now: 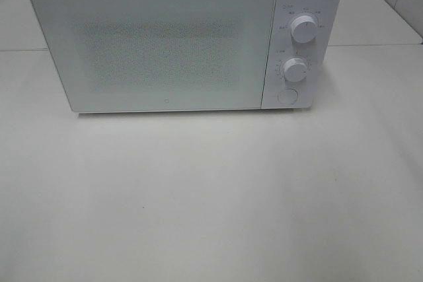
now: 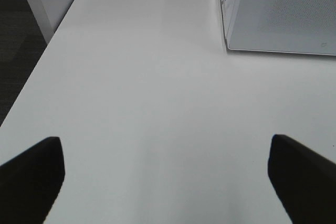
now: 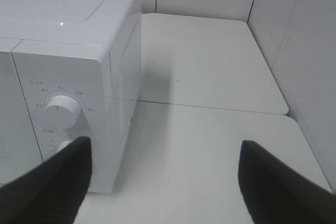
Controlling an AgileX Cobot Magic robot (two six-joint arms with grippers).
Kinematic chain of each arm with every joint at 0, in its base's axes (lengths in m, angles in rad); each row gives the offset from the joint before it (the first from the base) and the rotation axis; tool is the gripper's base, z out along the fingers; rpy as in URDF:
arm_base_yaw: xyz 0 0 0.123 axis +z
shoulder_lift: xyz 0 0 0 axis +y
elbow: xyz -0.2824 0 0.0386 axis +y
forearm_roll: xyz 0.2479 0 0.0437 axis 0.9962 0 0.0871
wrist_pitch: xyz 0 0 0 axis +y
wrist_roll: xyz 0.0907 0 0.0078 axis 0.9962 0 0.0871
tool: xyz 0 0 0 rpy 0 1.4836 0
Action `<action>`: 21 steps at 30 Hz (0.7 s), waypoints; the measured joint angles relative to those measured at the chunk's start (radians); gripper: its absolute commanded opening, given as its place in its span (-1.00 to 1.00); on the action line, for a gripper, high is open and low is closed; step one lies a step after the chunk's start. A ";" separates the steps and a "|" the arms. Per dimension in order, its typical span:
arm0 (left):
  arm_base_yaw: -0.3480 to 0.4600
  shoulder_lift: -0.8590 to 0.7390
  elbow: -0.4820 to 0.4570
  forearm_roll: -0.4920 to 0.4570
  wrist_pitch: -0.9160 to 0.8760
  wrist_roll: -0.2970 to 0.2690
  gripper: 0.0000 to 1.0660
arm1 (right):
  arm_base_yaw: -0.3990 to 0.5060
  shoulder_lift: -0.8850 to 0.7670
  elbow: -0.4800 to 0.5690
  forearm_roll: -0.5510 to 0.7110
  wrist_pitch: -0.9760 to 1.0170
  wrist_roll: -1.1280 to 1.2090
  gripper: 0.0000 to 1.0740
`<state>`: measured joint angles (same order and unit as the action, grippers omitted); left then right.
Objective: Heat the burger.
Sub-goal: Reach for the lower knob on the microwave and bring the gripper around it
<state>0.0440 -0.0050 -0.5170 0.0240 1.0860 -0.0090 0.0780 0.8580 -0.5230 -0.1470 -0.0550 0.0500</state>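
Burger unseen; tools (image 2: 164, 145) (image 3: 164, 144) wide, empty

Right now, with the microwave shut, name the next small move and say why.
Probably bring the right gripper, open and empty near the dials, to the round button below them: the microwave door is closed and no burger is in view.

Left jaws spread wide, empty, right jaws spread wide, empty
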 measured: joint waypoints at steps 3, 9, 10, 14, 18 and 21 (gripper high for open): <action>0.000 0.000 0.000 0.000 0.000 0.000 0.83 | 0.000 0.042 0.004 -0.027 -0.075 0.022 0.47; 0.000 0.000 0.000 0.000 0.000 0.000 0.83 | 0.000 0.127 0.069 -0.039 -0.279 0.034 0.59; 0.000 0.000 0.000 0.000 0.000 0.000 0.83 | 0.000 0.127 0.069 -0.039 -0.279 0.034 0.59; 0.000 0.000 0.000 0.000 0.000 0.000 0.83 | 0.000 0.221 0.120 -0.021 -0.374 0.035 0.59; 0.000 0.000 0.000 0.000 0.000 0.000 0.83 | 0.000 0.278 0.133 -0.002 -0.436 0.035 0.58; 0.000 0.000 0.000 0.000 0.000 0.000 0.83 | 0.000 0.337 0.152 0.006 -0.531 0.029 0.57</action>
<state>0.0440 -0.0050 -0.5170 0.0240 1.0860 -0.0090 0.0780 1.1950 -0.3710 -0.1410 -0.5860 0.0790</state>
